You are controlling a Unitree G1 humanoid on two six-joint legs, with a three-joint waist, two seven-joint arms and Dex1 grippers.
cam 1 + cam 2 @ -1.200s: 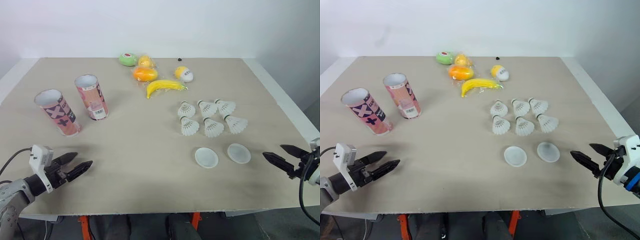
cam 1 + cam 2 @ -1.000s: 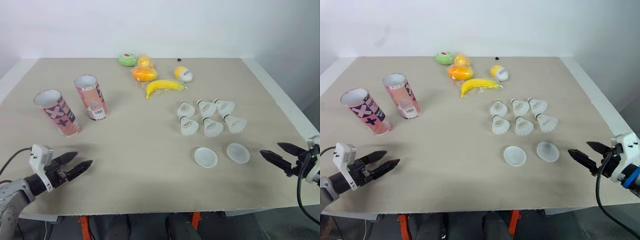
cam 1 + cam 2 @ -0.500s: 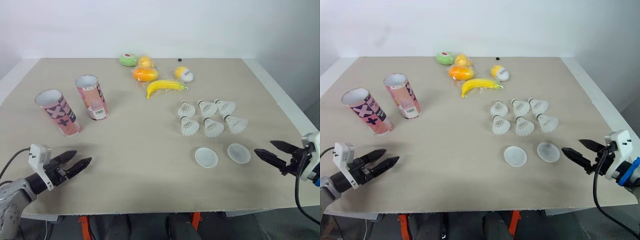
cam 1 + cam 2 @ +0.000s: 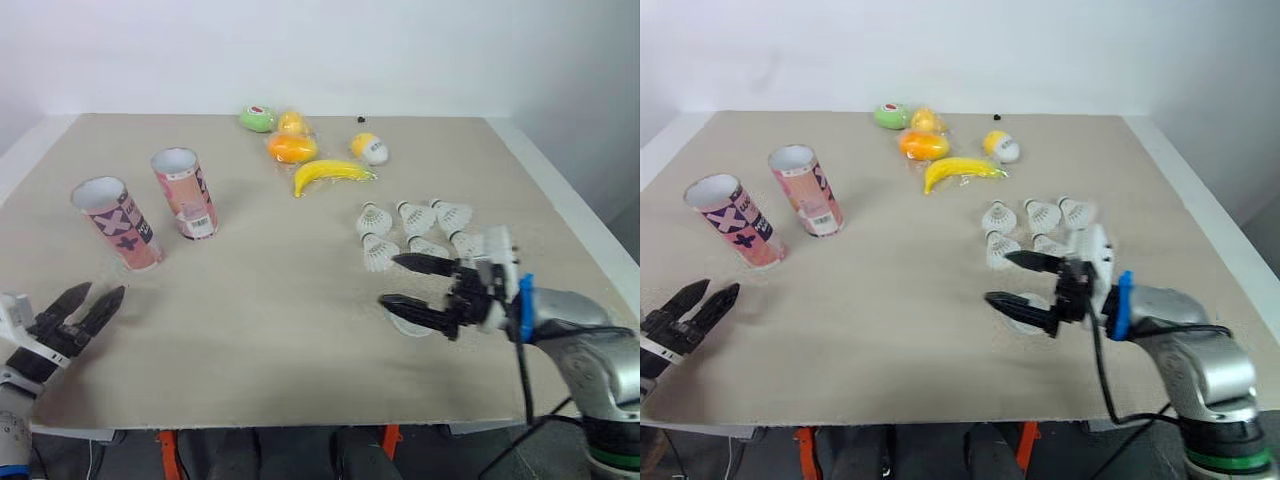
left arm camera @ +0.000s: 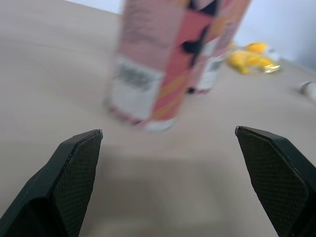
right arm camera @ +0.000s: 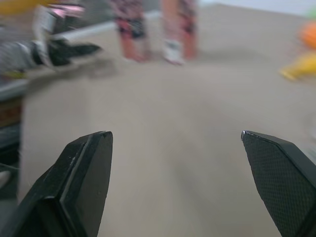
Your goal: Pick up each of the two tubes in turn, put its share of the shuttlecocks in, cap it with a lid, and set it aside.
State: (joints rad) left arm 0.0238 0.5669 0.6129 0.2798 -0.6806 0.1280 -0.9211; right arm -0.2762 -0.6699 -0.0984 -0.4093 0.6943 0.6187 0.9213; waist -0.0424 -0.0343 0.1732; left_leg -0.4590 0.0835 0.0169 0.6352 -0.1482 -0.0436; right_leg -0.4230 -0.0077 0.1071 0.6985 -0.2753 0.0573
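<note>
Table (image 4: 300, 330) is beige and wide, and everything lies on it. Two tubes stand on its left part with open mouths. The nearer tube (image 4: 117, 224) is pink with black cross marks, and the farther tube (image 4: 184, 193), just beside it, is pink with a white label. The right gripper (image 4: 389, 280) hangs with jaws apart over a white lid (image 4: 404, 327), partly hiding it, close in front of the cluster of white shuttlecocks (image 4: 374, 219). The left gripper (image 4: 103, 292), jaws also apart and empty, is near the front edge, a little short of the nearer tube.
</note>
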